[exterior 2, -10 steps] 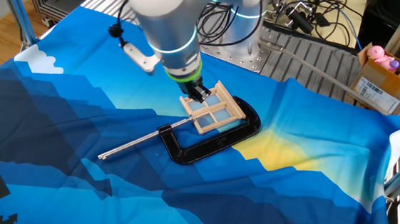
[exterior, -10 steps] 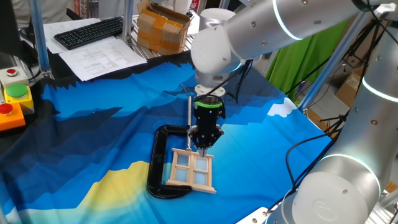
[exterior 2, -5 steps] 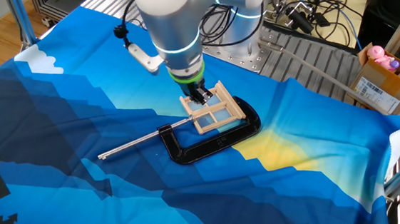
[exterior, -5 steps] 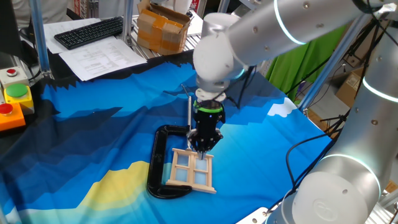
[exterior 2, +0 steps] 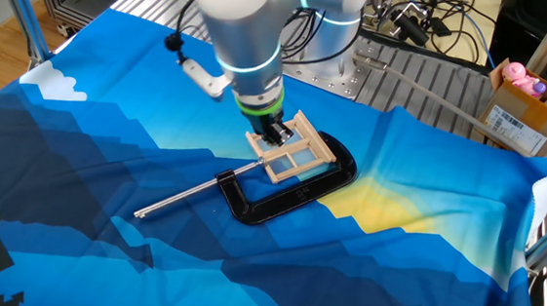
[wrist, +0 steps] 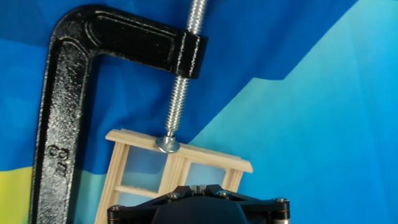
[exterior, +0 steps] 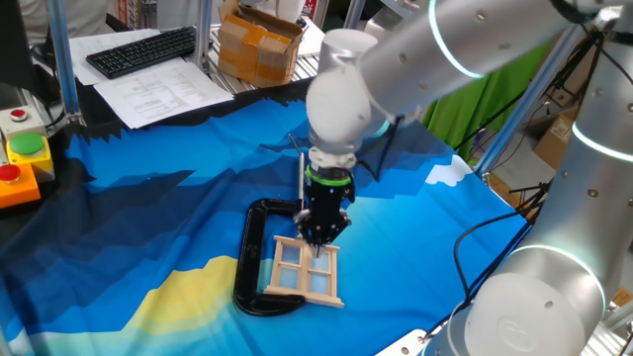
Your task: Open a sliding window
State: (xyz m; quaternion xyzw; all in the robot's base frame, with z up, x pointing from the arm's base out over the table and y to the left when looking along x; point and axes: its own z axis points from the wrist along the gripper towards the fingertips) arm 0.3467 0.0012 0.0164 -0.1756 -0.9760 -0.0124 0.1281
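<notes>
The sliding window (exterior: 307, 273) is a small light wood frame with bluish panes, lying flat on the blue cloth and held in a black C-clamp (exterior: 247, 265). My gripper (exterior: 317, 243) points straight down with its tips at the window's far edge. In the other fixed view the gripper (exterior 2: 278, 137) sits at the window's (exterior 2: 299, 154) upper left part. In the hand view the fingertips (wrist: 198, 186) are pressed together just above the window frame (wrist: 186, 153), and the clamp's screw rod (wrist: 180, 87) presses on the top bar. The gripper is shut with nothing between the fingers.
The clamp's long screw rod (exterior 2: 184, 196) sticks out across the cloth. A keyboard (exterior: 141, 49), papers and a cardboard box (exterior: 259, 42) lie at the back. A button box (exterior: 22, 158) stands at the left edge. Cables (exterior 2: 419, 14) and another box (exterior 2: 525, 114) lie beyond the cloth.
The gripper has shifted slightly along the window's far edge and a little lower. The window and clamp have not visibly moved.
</notes>
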